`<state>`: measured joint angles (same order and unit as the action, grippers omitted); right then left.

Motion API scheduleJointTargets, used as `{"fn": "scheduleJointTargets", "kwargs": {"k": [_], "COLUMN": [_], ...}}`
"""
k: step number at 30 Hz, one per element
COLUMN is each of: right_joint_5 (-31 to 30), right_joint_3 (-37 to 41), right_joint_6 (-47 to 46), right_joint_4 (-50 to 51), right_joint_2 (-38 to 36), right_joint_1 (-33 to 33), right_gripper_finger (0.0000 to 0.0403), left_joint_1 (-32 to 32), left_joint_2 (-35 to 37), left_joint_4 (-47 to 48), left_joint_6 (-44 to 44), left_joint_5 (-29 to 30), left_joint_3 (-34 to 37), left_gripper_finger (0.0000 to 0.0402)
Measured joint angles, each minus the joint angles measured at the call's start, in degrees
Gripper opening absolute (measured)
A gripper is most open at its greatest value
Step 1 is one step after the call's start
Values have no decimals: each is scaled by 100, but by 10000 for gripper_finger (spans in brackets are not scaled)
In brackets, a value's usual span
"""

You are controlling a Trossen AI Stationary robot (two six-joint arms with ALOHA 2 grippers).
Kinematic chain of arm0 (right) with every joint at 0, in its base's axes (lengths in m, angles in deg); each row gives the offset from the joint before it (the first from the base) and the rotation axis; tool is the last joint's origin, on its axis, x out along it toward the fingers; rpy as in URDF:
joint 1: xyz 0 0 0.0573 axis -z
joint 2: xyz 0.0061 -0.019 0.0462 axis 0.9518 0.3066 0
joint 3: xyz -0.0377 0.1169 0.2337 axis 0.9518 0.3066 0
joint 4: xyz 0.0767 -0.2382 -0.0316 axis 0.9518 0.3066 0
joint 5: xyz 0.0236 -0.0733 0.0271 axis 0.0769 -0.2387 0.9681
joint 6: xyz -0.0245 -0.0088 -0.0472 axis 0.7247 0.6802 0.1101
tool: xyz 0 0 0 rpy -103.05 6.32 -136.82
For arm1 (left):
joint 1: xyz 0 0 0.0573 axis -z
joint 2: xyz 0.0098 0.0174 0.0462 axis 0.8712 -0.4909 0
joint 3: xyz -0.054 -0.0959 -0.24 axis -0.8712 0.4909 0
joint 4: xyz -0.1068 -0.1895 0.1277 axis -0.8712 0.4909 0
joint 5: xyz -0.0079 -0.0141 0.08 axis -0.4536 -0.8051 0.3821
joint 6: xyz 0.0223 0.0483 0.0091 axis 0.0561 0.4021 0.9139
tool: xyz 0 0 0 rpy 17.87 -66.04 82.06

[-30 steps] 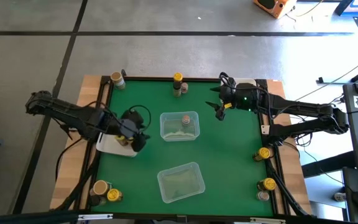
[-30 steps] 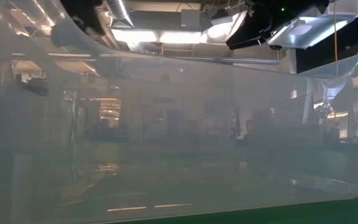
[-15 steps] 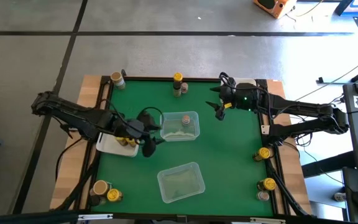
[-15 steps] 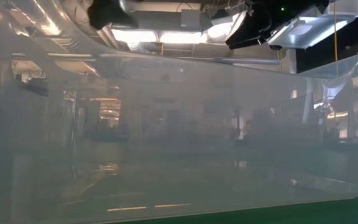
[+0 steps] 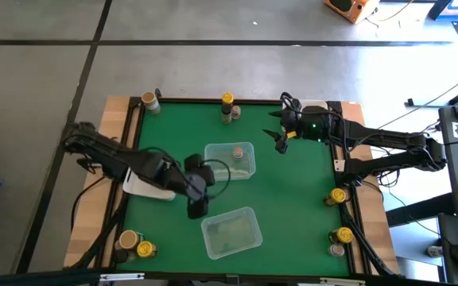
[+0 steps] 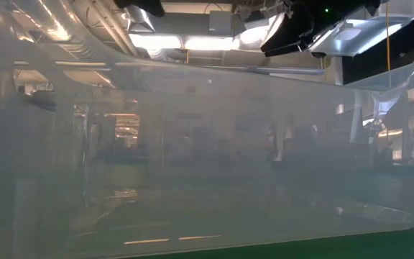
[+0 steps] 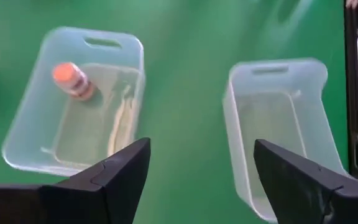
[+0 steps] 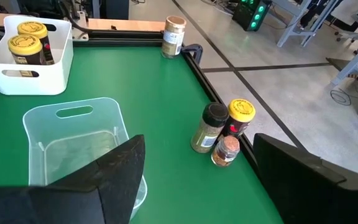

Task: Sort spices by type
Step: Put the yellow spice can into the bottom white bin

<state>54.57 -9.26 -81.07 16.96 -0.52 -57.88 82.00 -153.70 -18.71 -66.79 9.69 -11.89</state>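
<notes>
Over on the left, the white tray [image 5: 137, 187] is half hidden under the left arm, whose left gripper [image 5: 196, 208] hangs empty, fingers apart, between the two clear tubs. One pink-lidded jar [image 7: 73, 79] stands in the far tub [image 5: 230, 160]; the near tub [image 5: 230, 231] blocks nearly the whole low view. The right gripper [image 5: 280, 141] waits open on the right, two yellow-lidded jars stand in the white tray, and the remaining jars [image 5: 228, 107] sit around the table edges.
</notes>
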Motion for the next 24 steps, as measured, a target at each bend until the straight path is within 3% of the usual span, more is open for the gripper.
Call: {"fn": "scheduleJointTargets", "kwargs": {"k": [12, 24], "right_joint_5": [25, 1074], "right_joint_3": [-2, -2], "right_joint_6": [-42, -674], "right_joint_4": [-305, -318], "right_joint_2": [20, 24], "right_joint_1": [0, -4], "right_gripper_finger": [299, 299], "left_joint_1": [1056, 2107], "left_joint_2": [-262, -869], "left_joint_4": [129, 86], "left_joint_6": [-1874, -3995], "left_joint_5": [-11, -325], "left_joint_3": [-2, -2], "left_gripper_finger": [282, 282]}}
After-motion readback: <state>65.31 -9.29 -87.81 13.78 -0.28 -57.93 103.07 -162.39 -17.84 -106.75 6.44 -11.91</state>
